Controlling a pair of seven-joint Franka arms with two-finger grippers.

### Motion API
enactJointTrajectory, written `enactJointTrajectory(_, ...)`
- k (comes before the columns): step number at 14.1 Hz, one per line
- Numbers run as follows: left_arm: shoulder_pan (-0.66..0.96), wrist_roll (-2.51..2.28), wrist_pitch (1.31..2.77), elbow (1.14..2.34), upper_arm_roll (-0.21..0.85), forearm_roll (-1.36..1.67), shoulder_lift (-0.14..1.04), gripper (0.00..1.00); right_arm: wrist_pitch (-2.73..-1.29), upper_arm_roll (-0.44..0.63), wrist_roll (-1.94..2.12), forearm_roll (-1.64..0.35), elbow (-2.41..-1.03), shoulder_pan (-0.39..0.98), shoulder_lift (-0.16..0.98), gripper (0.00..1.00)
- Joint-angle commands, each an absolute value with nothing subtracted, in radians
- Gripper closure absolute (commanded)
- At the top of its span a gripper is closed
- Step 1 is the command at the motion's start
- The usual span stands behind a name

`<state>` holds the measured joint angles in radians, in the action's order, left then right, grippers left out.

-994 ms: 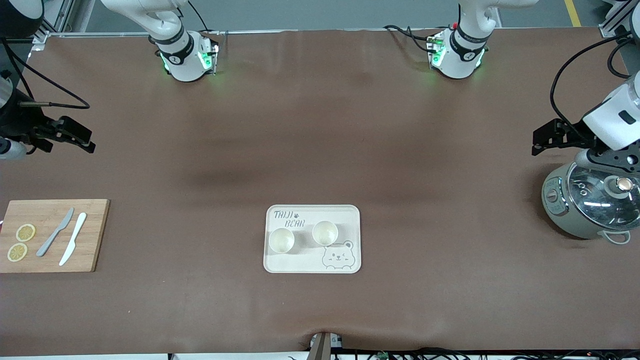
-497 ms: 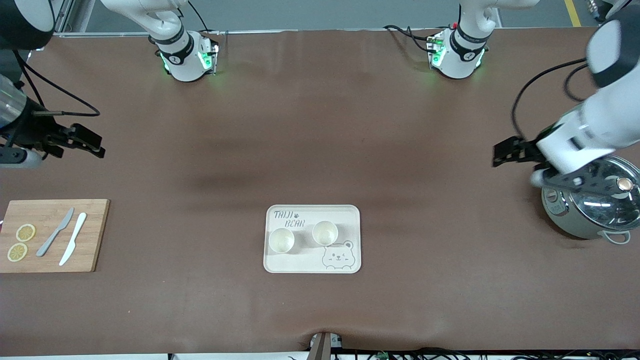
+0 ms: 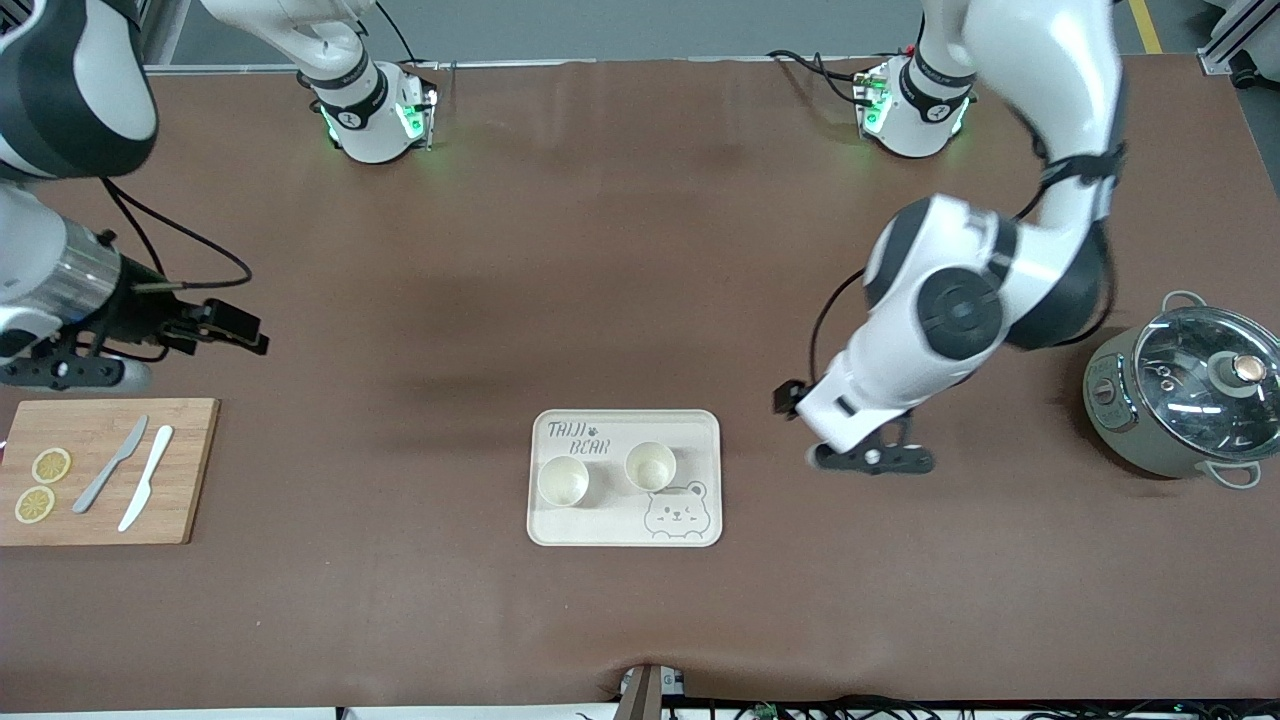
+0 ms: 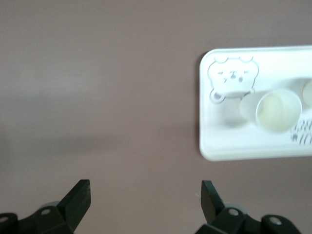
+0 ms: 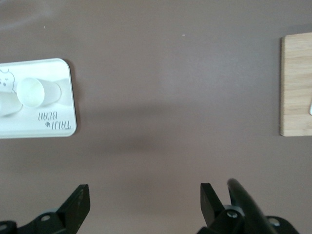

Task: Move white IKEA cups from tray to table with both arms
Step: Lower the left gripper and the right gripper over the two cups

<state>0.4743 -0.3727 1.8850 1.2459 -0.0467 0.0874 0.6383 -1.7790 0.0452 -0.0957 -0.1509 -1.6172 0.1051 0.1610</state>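
Brown cloth covers the bench (image 3: 640,250). Right gripper (image 3: 235,330), jaws open, hangs above bare table near a cutting board (image 3: 100,470). Two cups (image 3: 563,480) (image 3: 650,465) stand on the tray (image 3: 700,430). Left gripper (image 4: 146,202), jaws open, hovers beside the tray, away from a pot (image 3: 1185,395).

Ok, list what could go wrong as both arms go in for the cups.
1. The two white cups stand close together on the tray, so the open left gripper and open right gripper may crowd each other.
2. Open fingers around one cup could nudge the other.
3. The left arm's elbow passes near the pot and might clip it.
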Motion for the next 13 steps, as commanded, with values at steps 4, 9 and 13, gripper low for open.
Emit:
enactJointTrajectory(4, 0.529, -0.462, 2.009, 1.062, -0.046, 0.071, 0.839, 0.00, -1.874, 0.049, -0.147, -0.163, -1.504, 0.205, 0.340, 0.00)
enactJointTrajectory(9, 0.593, -0.508, 2.074, 1.025, -0.074, 0.071, 0.920, 0.00, -1.919, 0.049, -0.236, -0.164, -1.303, 0.261, 0.537, 0.00)
enactJointTrajectory(13, 0.666, -0.577, 2.155, 1.022, -0.136, 0.071, 0.977, 0.00, -1.962, 0.046, -0.274, -0.176, -1.185, 0.284, 0.675, 0.00)
